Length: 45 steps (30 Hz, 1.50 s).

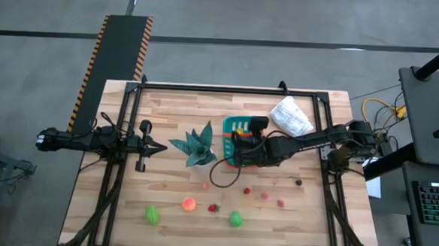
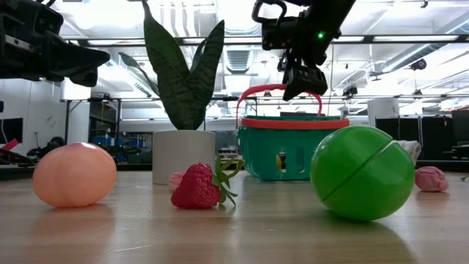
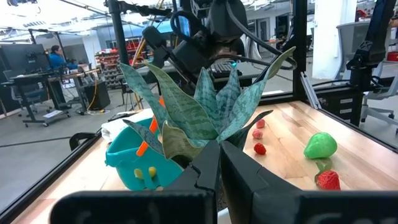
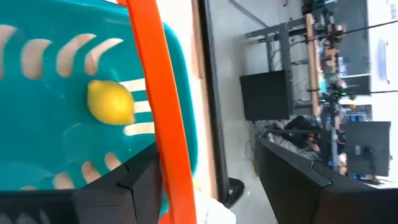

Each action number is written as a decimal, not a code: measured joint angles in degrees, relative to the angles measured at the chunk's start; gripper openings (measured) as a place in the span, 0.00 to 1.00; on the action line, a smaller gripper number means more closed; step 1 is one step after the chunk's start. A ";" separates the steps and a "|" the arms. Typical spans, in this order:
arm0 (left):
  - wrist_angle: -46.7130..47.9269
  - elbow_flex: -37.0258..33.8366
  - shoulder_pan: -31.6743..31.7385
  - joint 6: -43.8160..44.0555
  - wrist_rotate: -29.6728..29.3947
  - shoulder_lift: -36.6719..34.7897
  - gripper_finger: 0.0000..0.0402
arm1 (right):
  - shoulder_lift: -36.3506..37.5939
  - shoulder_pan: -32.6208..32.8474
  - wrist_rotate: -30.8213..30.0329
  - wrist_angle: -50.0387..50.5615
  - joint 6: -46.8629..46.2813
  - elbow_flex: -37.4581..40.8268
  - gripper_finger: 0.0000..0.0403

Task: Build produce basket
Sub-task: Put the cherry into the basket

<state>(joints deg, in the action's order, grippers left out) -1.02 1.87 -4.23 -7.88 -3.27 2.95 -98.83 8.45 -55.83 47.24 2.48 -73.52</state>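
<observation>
The basket (image 1: 236,136) sits on the wooden surface (image 1: 170,211) toward its far middle, just beside the potted spiky-leaved plant (image 1: 196,147) on the plant's right, with a white bag (image 1: 291,115) near it on its other side. The right pincer (image 1: 242,153) hangs over the basket; in the right wrist view its fingers (image 4: 134,186) stand apart, one on either side of the orange handle (image 4: 163,106), and whether they touch it cannot be told. A small yellow lemon (image 4: 110,102) lies on the slotted teal floor of the basket. The rest of the produce lies loose on the near half of the surface: a green piece (image 1: 151,213) near the left, an orange fruit (image 1: 189,204), a strawberry (image 1: 213,208), a second green piece (image 1: 235,219), and a few small red and pink pieces (image 1: 264,195) to the right, all well apart from the basket. The left pincer (image 1: 160,147) waits at the left of the surface, closed with nothing in it, its tips pointing at the plant.
</observation>
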 joint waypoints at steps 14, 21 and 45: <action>0.00 0.00 0.00 0.00 0.00 0.01 0.00 | 2.68 -4.28 0.23 -8.08 7.90 0.00 0.56; 0.00 0.00 0.00 0.00 0.00 -0.01 0.00 | 2.80 -8.46 5.27 -12.35 10.56 0.00 0.56; 0.02 0.00 0.00 0.00 0.02 0.04 0.00 | 11.18 -11.81 14.04 -12.55 1.84 -0.62 0.56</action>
<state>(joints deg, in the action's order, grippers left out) -0.99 1.87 -4.23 -7.88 -3.25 2.98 -87.65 -3.36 -41.79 34.69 4.32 -74.14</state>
